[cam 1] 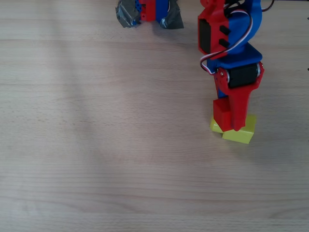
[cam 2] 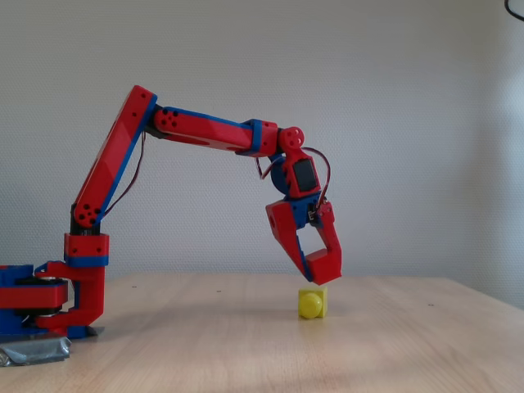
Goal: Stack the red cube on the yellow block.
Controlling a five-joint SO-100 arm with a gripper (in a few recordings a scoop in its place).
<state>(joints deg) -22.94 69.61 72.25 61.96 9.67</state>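
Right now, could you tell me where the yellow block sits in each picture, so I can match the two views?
Overhead view: the yellow block lies on the table right of centre, partly under the tool and the red cube.
Fixed view: the block stands right of centre on the table, its round stud facing the camera.
Shared landmark: the tool, directly above the block in both.

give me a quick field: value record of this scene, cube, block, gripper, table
red cube: held in the gripper, just above the yellow block
yellow block: on the table, round stud facing the camera in the fixed view
gripper: shut on the red cube, angled downward over the block
contact between cube and block: cannot tell
table: light wood
stack: not released yet
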